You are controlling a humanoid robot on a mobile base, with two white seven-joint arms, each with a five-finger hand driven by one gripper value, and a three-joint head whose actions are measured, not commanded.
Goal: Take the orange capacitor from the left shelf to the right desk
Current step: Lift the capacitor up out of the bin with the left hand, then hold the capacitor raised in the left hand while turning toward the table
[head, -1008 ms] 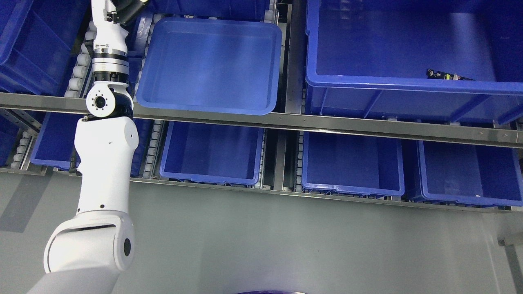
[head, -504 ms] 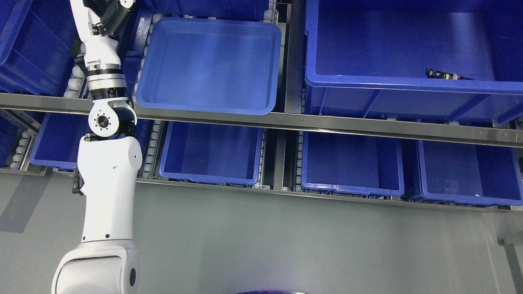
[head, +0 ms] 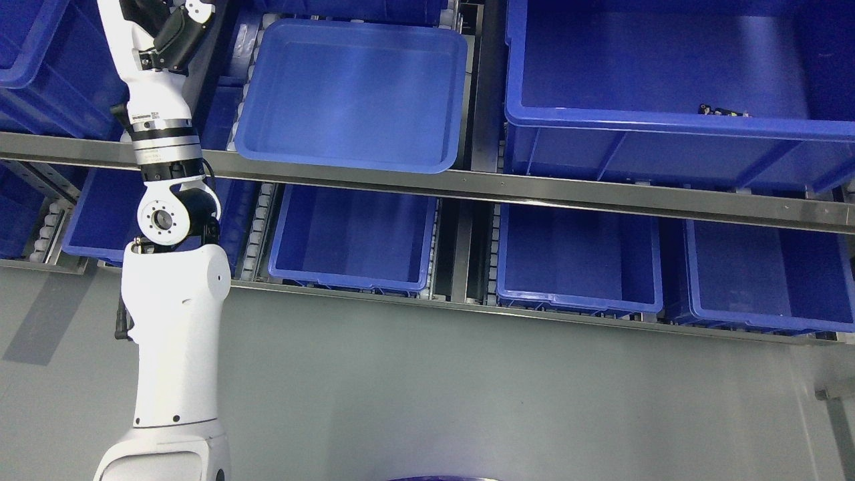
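Note:
No orange capacitor shows anywhere in the head view. My left arm (head: pixel 170 314) rises from the lower left and reaches up past the steel shelf rail (head: pixel 467 186). Its hand (head: pixel 174 25) sits at the top edge, left of the tilted shallow blue tray (head: pixel 354 93), and is partly cut off by the frame. A small dark part with a yellow mark (head: pixel 721 110) lies in the large blue bin (head: pixel 668 127) at the upper right.
Blue bins fill both shelf levels: three on the lower level (head: pixel 354 234), (head: pixel 578 257), (head: pixel 768 274) and more behind the arm at the left (head: pixel 47 67). Grey floor (head: pixel 467 401) spreads below the shelf.
The left arm has swung its forearm and hand to the left and drawn back down the picture, toward me. The whole picture has shifted slightly, so the camera moved too.

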